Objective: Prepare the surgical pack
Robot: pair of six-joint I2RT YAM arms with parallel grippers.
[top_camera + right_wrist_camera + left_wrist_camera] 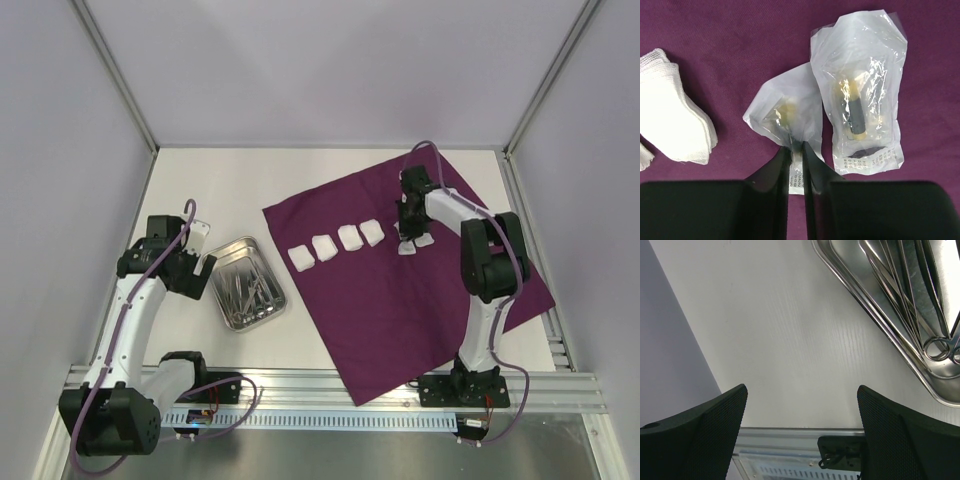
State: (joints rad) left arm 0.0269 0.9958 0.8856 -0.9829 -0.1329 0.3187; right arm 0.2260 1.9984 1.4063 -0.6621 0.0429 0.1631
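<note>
The dark purple cloth (pixel 400 320) lies spread flat on the right half of the table. Several white gauze pads (pixel 325 247) sit on it in a row, one also showing in the right wrist view as a gauze pad (pixel 670 125). My right gripper (pixel 796 150) is shut on the middle of a clear plastic packet (pixel 785 112) that rests on the cloth (pixel 715 50). A second packet (pixel 860 95) lies just right of it, untouched. The steel tray (pixel 222 300) with instruments (pixel 245 290) stands left of the cloth. My left gripper (pixel 802 395) hangs open beside the tray (pixel 875 320), holding nothing.
White enclosure walls stand on three sides. An aluminium rail (pixel 330 385) runs along the near edge by both arm bases. The right arm (pixel 490 260) reaches over the cloth. Bare white tabletop (pixel 230 190) lies behind the tray.
</note>
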